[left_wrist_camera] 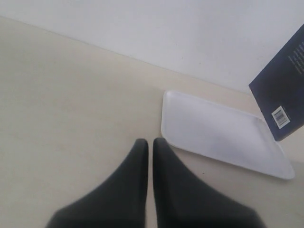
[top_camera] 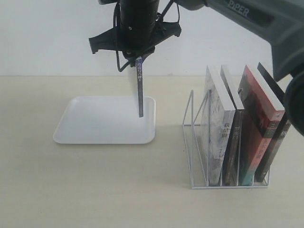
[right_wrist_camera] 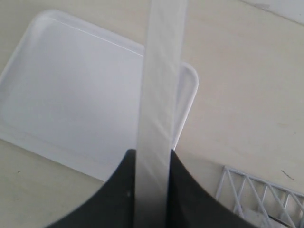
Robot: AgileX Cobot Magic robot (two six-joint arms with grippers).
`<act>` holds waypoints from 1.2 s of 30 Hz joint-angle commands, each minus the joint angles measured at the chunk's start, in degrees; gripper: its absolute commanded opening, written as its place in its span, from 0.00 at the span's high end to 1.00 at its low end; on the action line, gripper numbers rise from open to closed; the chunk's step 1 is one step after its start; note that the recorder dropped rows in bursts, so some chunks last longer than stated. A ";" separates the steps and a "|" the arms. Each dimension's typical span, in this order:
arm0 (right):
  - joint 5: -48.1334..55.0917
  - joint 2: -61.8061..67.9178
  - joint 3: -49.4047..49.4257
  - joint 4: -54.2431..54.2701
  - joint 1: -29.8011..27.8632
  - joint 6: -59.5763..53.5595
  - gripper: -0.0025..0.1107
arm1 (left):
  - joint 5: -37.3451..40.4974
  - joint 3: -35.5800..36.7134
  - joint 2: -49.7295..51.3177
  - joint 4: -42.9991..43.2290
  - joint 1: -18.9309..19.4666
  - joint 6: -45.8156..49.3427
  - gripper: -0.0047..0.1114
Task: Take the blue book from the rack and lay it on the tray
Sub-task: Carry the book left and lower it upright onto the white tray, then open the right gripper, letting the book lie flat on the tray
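Note:
The blue book (top_camera: 139, 88) hangs upright, spine toward the exterior camera, its lower end just over the right part of the white tray (top_camera: 95, 126). My right gripper (top_camera: 137, 57) is shut on its top end. In the right wrist view the book's pale page edge (right_wrist_camera: 159, 95) runs between the black fingers (right_wrist_camera: 183, 190) over the tray (right_wrist_camera: 71, 95). The left wrist view shows the book's dark back cover with a barcode (left_wrist_camera: 282, 92) above the tray (left_wrist_camera: 218, 133). My left gripper (left_wrist_camera: 150, 142) is shut on nothing over the bare table.
The white wire rack (top_camera: 199, 142) stands at the right with several books in it, among them a grey-white one (top_camera: 221, 128) and a red-orange one (top_camera: 256, 123). Its leftmost slot holds nothing. A corner of the rack (right_wrist_camera: 256, 194) shows in the right wrist view.

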 commanded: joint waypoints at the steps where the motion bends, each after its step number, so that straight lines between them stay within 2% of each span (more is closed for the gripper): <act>1: -1.23 -0.74 -0.71 -1.39 -1.74 -1.09 0.98 | -0.66 -0.06 -0.18 0.03 0.06 0.04 0.92; 16: -1.23 1.39 -0.71 -1.28 -1.74 -3.23 0.98 | -0.66 -0.06 -0.18 0.03 0.06 0.04 0.92; 18: -1.23 1.55 -0.71 -0.46 -1.74 -3.44 0.94 | -0.66 -0.06 -0.18 0.03 0.06 0.04 0.92; 20: -1.23 1.55 -0.71 1.65 -1.74 -4.50 0.76 | -0.66 -0.06 -0.18 0.03 0.06 0.04 0.92; 22: -1.23 1.55 -0.71 2.77 -1.74 -4.50 0.66 | -0.66 -0.06 -0.18 0.03 0.06 0.04 0.92; 36: -1.23 1.55 -0.71 10.73 -1.53 -2.27 0.66 | -0.66 -0.06 -0.18 0.03 0.06 0.04 0.92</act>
